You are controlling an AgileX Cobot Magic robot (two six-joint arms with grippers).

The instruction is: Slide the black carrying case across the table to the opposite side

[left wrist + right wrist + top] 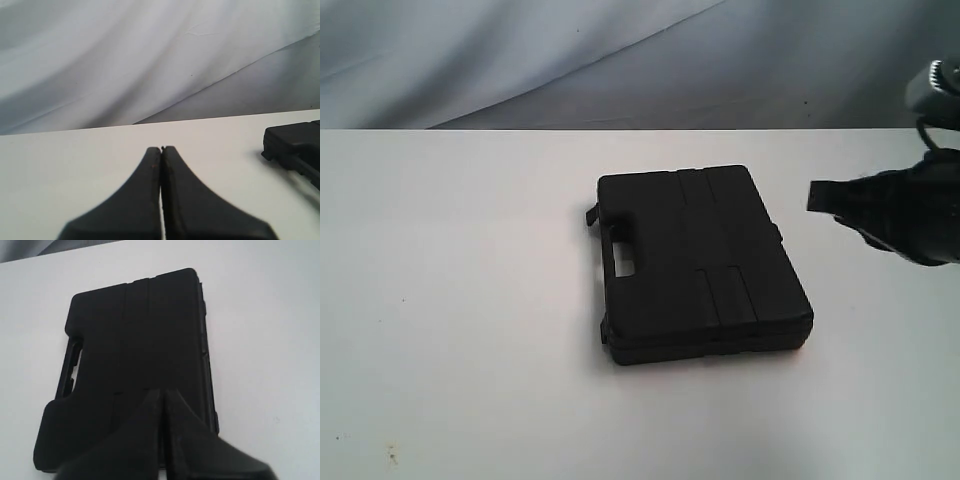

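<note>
Case [700, 265] lies flat mid-surface [460, 300]; right fingers [161, 396] closed, empty, at its 3 o'clock edge. We should push low and centred to avoid rotation. Left fingers [161, 150] closed, idle.

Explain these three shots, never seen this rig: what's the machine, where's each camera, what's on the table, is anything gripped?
It is a two-armed robot with a gripper on each arm. One picture comes from a camera off the arms; it shows a flat black case lying on a white table, with the right gripper near its right side. The other two come from cameras on the wrists. The left gripper is shut over bare table, the case at that picture's edge. The right gripper is shut too, above the case's lid. Neither holds anything.
</note>
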